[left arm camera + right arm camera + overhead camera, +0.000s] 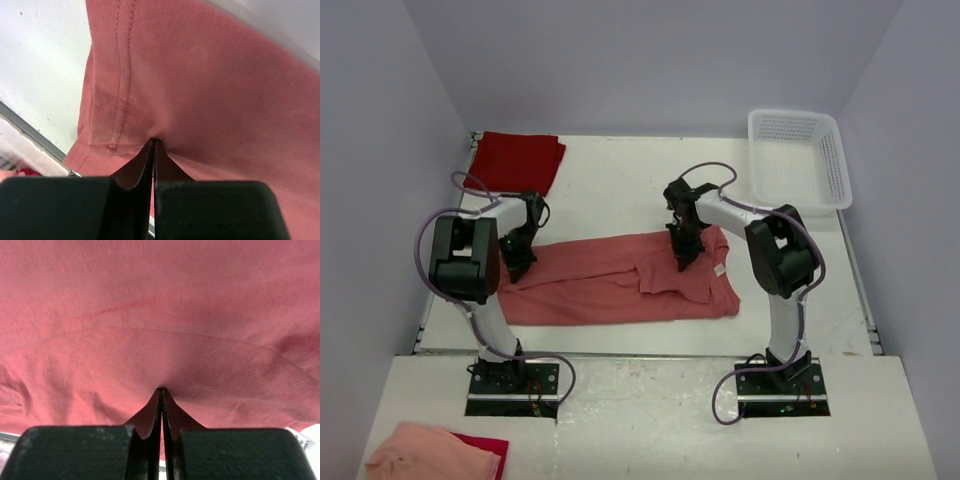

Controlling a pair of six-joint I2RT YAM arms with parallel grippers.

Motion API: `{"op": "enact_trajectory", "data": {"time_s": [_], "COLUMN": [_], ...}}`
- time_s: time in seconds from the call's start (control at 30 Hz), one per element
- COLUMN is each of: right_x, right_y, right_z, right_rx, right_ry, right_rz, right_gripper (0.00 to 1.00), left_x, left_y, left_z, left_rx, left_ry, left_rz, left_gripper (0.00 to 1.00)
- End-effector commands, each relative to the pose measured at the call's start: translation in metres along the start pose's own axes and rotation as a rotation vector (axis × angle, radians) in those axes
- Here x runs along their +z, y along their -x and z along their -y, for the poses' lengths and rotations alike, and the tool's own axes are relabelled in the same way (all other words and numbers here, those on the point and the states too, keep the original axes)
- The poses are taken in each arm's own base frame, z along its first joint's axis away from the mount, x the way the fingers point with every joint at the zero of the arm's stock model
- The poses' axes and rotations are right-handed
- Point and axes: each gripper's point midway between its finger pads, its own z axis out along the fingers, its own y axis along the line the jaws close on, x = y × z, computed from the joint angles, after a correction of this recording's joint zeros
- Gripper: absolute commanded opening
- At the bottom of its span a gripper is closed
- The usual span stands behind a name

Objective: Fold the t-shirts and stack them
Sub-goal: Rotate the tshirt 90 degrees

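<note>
White table (pixel 620 180), pale lilac walls (pixel 650 60). My left claw (pixel 153 142) and right claw (pixel 161 390) both pinch the salmon t-shirt (pixel 600 285) spread between them; the crimson t-shirt (pixel 515 160) lies beyond the left. Two shirts on the table, one basket (pixel 798 160).

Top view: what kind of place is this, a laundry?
Likely a robotics test booth, not a laundry: plain pale walls box in a white table, with a salmon cloth t-shirt and white plastic mesh basket as props.
</note>
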Motion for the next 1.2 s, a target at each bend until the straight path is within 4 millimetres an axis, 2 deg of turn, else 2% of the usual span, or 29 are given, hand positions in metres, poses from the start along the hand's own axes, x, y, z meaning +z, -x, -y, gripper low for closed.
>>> {"op": "enact_trajectory", "data": {"time_s": [0.0, 0.07, 0.17, 0.23, 0.43, 0.47, 0.5, 0.57, 0.6, 0.67, 0.93, 1.0, 1.13, 1.17], "right_x": [0.006, 0.012, 0.008, 0.006, -0.003, -0.010, -0.002, -0.006, 0.002, -0.001, 0.003, -0.001, -0.026, -0.044], "right_y": [0.005, 0.007, 0.026, 0.029, 0.062, 0.072, 0.069, 0.084, 0.082, 0.094, 0.131, 0.144, 0.172, 0.179], "right_z": [-0.011, -0.011, -0.018, -0.020, -0.025, -0.032, -0.029, -0.032, -0.029, -0.030, -0.029, -0.026, -0.023, -0.026], "right_rx": [-0.036, -0.049, -0.068, -0.066, -0.037, -0.043, -0.037, -0.043, -0.036, -0.038, -0.002, -0.030, -0.084, -0.100], "right_ry": [0.037, 0.028, 0.044, 0.065, 0.140, 0.175, 0.169, 0.176, 0.166, 0.168, 0.229, 0.211, 0.185, 0.193], "right_rz": [-0.045, -0.071, -0.061, -0.083, -0.054, -0.035, -0.076, -0.053, -0.086, -0.063, -0.012, 0.039, 0.196, 0.247], "right_gripper": [0.00, 0.00, 0.00, 0.00, 0.00, 0.01, 0.01, 0.01, 0.01, 0.01, 0.03, 0.02, 0.01, 0.01], "left_x": [0.007, 0.010, 0.013, 0.013, -0.002, -0.005, -0.004, -0.004, -0.002, -0.001, -0.012, -0.019, -0.051, -0.058], "left_y": [-0.015, -0.018, -0.021, -0.022, -0.006, -0.005, -0.007, -0.011, -0.016, -0.022, -0.047, -0.053, -0.046, -0.044], "left_z": [-0.002, 0.002, 0.009, 0.013, 0.007, 0.006, 0.005, 0.008, 0.010, 0.015, 0.050, 0.059, 0.063, 0.062], "left_rx": [-0.037, -0.045, -0.034, -0.010, 0.078, 0.078, 0.084, 0.106, 0.117, 0.139, 0.256, 0.272, 0.212, 0.193], "left_ry": [0.036, 0.016, -0.018, -0.037, 0.011, 0.013, 0.023, 0.018, 0.015, 0.009, -0.112, -0.150, -0.240, -0.257], "left_rz": [-0.063, -0.090, -0.113, -0.123, 0.014, 0.025, 0.029, 0.024, 0.009, 0.004, 0.007, 0.015, 0.112, 0.126], "left_gripper": [0.00, 0.00, 0.00, 0.00, 0.00, 0.00, 0.00, 0.00, 0.00, 0.00, 0.00, 0.00, 0.00, 0.00]}}
